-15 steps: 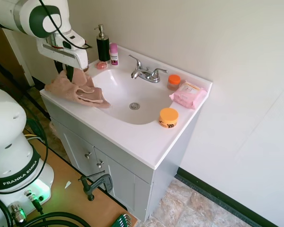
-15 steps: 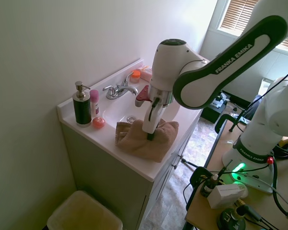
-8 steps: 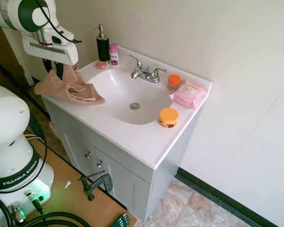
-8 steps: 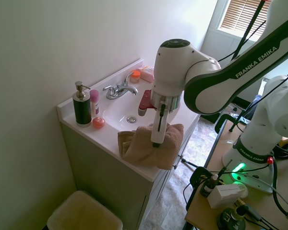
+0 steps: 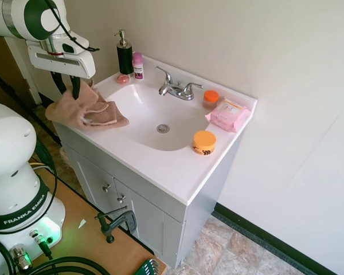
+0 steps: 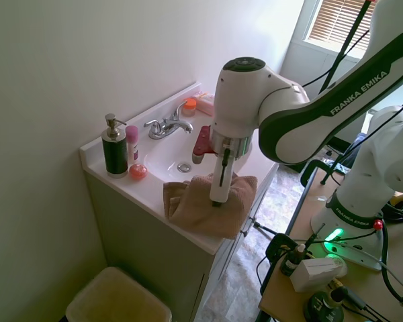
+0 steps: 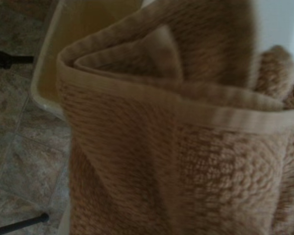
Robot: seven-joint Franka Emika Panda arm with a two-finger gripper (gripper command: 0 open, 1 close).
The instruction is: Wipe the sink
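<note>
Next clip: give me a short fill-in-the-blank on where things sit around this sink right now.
1. The tool grips a tan ____ at the vanity's front corner.
2. The basin of the sink holds nothing except its ____.
3. The orange-lidded jar stands on the basin's ____ rim.
4. The pink pack lies beside the ____.

Answers: towel; drain; front; wall

Bright daylight from a blown-out window (image 6: pixel 349 30), sharp exterior views, dim blurred wrist view.

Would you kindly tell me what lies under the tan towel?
The tan towel rests on the white vanity top's corner, partly overhanging its edge; the surface beneath is covered.
</note>
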